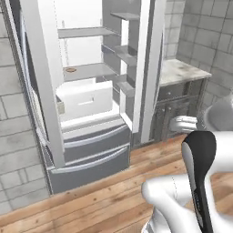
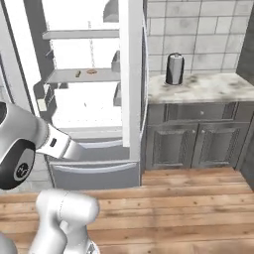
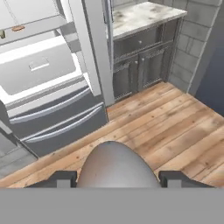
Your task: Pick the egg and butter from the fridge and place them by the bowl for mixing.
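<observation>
The gripper (image 3: 117, 178) holds the egg (image 3: 117, 168), a brownish-grey oval seen from the hand view sitting between the two dark fingertips (image 3: 61, 178), which press against its sides, so the jaws are clamped on it; below the egg lies the wooden floor (image 3: 166, 122); the fridge (image 1: 86, 91) stands with its doors swung wide, showing a white interior, grey shelves and a pale drawer (image 1: 84, 98) pulled partly forward above two grey freezer drawers (image 1: 91, 150); on a middle shelf (image 2: 82, 75) rest two small brownish items (image 2: 92, 72), too small to name; to the right of the fridge a marbled surface (image 2: 203, 87) tops dark grey cabinets (image 2: 198, 144), and a dark cylindrical canister (image 2: 174, 68) stands upright on it near the tiled wall (image 2: 208, 30); in the left base view the gripper's end (image 1: 184, 123) appears as a pale blurred form in front of the cabinets, well apart from the fridge shelves.
</observation>
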